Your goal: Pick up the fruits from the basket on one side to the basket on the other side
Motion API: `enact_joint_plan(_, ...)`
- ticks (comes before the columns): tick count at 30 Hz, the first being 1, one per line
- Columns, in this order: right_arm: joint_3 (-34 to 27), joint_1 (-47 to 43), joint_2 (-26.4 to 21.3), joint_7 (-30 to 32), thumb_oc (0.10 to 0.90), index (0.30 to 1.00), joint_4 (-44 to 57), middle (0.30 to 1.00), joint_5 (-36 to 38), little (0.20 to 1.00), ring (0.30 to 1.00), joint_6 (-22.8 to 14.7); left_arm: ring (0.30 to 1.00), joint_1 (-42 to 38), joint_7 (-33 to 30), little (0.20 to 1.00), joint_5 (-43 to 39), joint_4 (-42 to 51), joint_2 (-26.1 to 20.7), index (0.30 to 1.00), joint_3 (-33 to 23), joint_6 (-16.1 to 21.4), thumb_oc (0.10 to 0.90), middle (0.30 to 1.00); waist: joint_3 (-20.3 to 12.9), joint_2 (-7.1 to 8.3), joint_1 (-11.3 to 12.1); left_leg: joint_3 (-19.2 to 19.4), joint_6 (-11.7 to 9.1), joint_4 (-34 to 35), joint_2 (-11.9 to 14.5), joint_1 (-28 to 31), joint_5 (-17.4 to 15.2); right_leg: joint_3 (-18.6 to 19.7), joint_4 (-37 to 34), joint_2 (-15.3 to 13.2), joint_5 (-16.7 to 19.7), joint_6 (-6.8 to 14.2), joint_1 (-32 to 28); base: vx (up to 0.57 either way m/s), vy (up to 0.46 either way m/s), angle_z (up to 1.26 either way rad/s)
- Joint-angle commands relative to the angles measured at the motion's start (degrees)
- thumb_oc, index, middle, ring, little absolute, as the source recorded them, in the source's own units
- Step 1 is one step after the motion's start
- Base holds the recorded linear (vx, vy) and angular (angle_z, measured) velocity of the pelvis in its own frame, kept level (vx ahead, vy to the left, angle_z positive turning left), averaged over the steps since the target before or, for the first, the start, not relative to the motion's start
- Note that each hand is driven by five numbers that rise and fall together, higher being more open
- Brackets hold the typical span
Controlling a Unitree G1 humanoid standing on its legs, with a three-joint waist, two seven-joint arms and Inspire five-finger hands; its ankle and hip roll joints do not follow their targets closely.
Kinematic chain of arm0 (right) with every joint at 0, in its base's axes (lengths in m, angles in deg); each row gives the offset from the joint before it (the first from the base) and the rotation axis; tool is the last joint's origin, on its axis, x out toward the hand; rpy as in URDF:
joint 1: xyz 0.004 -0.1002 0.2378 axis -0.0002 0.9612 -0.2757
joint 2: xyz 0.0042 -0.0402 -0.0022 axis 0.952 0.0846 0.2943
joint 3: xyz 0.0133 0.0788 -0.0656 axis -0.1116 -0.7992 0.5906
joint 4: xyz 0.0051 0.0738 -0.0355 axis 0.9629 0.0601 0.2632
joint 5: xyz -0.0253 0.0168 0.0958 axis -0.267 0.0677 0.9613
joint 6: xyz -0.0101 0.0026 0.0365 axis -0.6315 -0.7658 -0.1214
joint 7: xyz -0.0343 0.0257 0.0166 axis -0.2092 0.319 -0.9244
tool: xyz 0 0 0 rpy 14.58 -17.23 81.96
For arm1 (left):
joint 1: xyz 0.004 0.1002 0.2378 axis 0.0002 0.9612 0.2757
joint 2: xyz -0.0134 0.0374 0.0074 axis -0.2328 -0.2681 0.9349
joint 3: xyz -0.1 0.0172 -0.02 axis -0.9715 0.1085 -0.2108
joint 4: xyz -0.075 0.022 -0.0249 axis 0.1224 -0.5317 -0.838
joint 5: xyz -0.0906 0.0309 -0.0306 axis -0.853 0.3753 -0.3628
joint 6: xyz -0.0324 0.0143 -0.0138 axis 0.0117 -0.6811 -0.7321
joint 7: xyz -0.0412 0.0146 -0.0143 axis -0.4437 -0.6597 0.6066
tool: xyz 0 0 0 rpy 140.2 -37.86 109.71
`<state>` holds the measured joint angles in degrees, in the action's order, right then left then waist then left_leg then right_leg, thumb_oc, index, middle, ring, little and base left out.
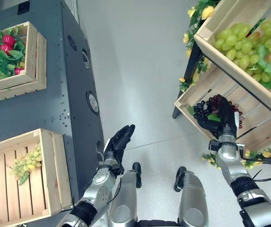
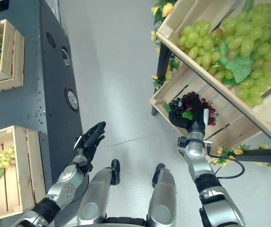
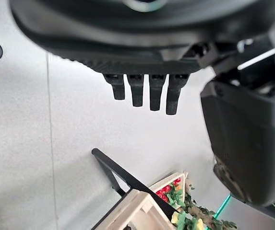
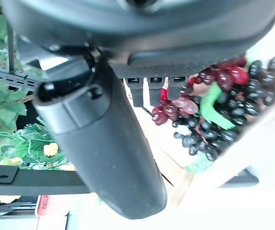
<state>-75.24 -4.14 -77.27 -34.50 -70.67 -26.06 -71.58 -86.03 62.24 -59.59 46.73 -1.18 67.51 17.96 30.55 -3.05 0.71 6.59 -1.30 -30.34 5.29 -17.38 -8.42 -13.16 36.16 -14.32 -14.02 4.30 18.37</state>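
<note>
Right hand reaches into the lower crate of the slatted wooden stand on the robot's right, laid against the bunch of dark grapes. In its wrist view the fingers point straight out, with the dark and red berries just past their tips; whether they actually close on the bunch is hard to judge from here, but they look extended rather than curled. Bunch sits near the crate's front corner, a green leaf among the berries.

Upper crate on the same stand holds a heap of green grapes with leaves. Yellow flowers and foliage trim the stand's edge.

Left hand hangs over the pale floor beside the dark grey cabinet, fingers straight and holding nothing.

On the robot's left, a wooden crate on the cabinet contains one small bunch of green grapes, lying near its right side. Farther back, a second crate holds red fruit among green leaves.
</note>
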Motion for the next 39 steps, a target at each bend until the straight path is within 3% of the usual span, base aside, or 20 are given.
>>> enact_joint_plan(1,2.26,0.65,-0.33,-2.18,0.8,0.9,6.25,0.9,-1.74,0.9,0.9,-7.25,0.9,0.97,-0.54,0.9,4.26,4.6,0.93,0.9,-1.85,3.81,0.8,0.9,-4.68,1.64,-0.67,3.55,2.88,-0.2,0.25,5.29,-5.29,1.08,-6.02,2.53,2.72,-3.83,-7.2,0.08,0.005,-0.03)
enact_joint_plan(4,3.68,3.31,1.06,-3.44,0.8,0.9,7.06,0.9,-2.62,0.9,0.9,-7.18,0.9,1.52,-0.92,0.9,5.93,4.66,1.21,0.9,-2.1,4.04,0.8,0.9,-5.81,1.87,-0.54,3.45,2.66,2.55,-0.11,6.91,-4.18,0.98,-8.64,2.87,3.25,-3.6,-8.82,0.06,-0.008,0.01)
enact_joint_plan(11,10.3,12.62,4.79,-11.62,0.8,0.9,10.55,0.9,-5.52,0.9,0.9,-7.4,0.9,4.16,-3.56,0.9,15.88,4.34,0.28,0.9,-3.67,3.66,0.8,0.9,-12.81,2.58,0.09,1.64,1.77,19.82,-2.44,15.14,3.18,0.46,-24.0,5.39,8.16,-2.2,-16.73,0.12,0.009,0.02)
enact_joint_plan(16,11.49,15.8,5.23,-16.08,0.8,0.9,13.6,0.9,-5.48,0.9,0.9,-7.41,0.9,6.73,-4.75,0.9,20.5,5.42,-1.02,0.9,-5.16,2.5,0.8,0.9,-15.77,2.69,0.78,0.2,1.59,25.33,-3.28,16.98,5.03,-0.12,-29.49,6.27,9.98,-1.71,-18.96,0.07,0.015,0.1)
enact_joint_plan(22,12.86,16.94,5.2,-21.01,0.8,0.9,15.94,0.9,-2.48,0.9,0.9,-8.34,0.9,9.15,-10.59,0.9,32.3,5.35,-3.92,0.9,-6.27,3.35,0.8,0.9,-18.9,3.02,3.02,-1.74,0.97,32.26,-3.76,19.57,7.65,-2.02,-36.71,6.89,12.89,-0.98,-22.34,0.05,0.01,0.25)
enact_joint_plan(27,12.48,17.49,5.67,-20.7,0.8,0.9,16.61,0.9,-1.11,0.9,0.9,-7.03,0.9,11.04,-11.65,0.9,31.33,5.18,-3.75,0.9,-8.28,3.21,0.8,0.9,-20.08,3.33,4.84,-2.38,0.28,35.31,-3.51,20.6,9.18,-4.81,-39.07,7.14,13.57,-1.05,-24.23,0.07,-0.012,0.3)
enact_joint_plan(32,12.84,19.14,5.37,-23.63,0.8,0.9,17.79,0.9,-0.37,0.9,0.9,-6.35,0.9,11.27,-9.62,0.9,32.32,4.42,-3.33,0.9,-8.81,3.37,0.8,0.9,-20.18,3.69,5.42,1.21,-0.17,35.15,-3.22,21.19,8.75,-8.88,-38.53,6.5,12.4,-0.53,-25.88,0.09,0.011,0.54)
enact_joint_plan(39,15.01,17.05,4.43,-26.32,0.8,0.9,17.83,0.9,2.06,0.9,0.9,-7.03,0.9,9.56,-11.34,0.9,36.0,5.37,-4.8,0.9,-7.12,1.88,0.8,0.9,-19.87,3.8,7.46,-2.07,1.02,35.34,-4.4,21.21,8.15,-9.54,-37.02,5.51,11.61,0.17,-26.1,0.05,0.092,0.26)
